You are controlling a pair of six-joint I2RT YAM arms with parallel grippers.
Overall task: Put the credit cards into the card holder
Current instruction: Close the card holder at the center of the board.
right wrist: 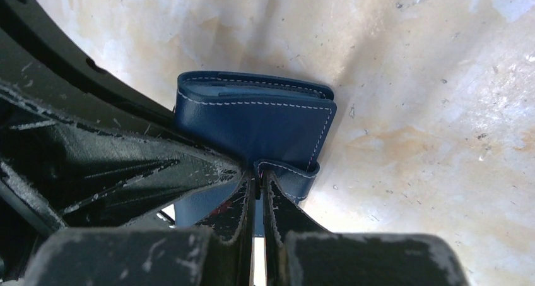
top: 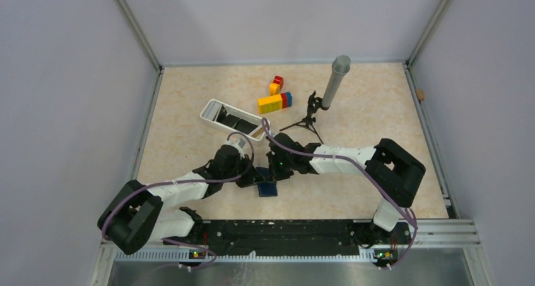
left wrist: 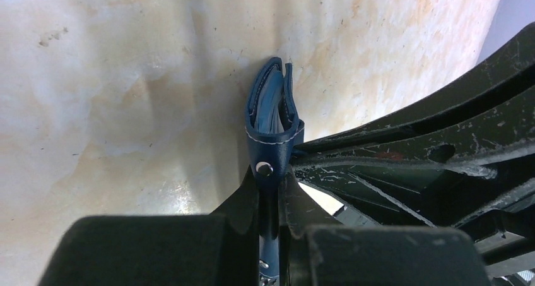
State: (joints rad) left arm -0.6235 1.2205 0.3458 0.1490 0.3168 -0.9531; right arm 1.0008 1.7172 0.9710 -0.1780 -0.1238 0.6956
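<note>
The navy-blue card holder point(top: 268, 189) sits low over the table, between my two grippers. In the left wrist view the card holder point(left wrist: 272, 119) appears edge-on, folded, and my left gripper point(left wrist: 270, 180) is shut on its snap strap. My right gripper point(right wrist: 258, 175) is shut on a stitched flap at the edge of the card holder point(right wrist: 258, 119). From above, the left gripper point(top: 251, 172) and the right gripper point(top: 273, 170) meet over it. Dark credit cards point(top: 238, 120) lie in the white tray point(top: 213, 108), apart from both grippers.
Behind the tray stands a cluster of yellow, red and blue toy blocks point(top: 275, 100). A grey cylinder on a small black tripod point(top: 330, 87) stands at the back right. The right arm's fingers point(left wrist: 404, 141) cross the left wrist view.
</note>
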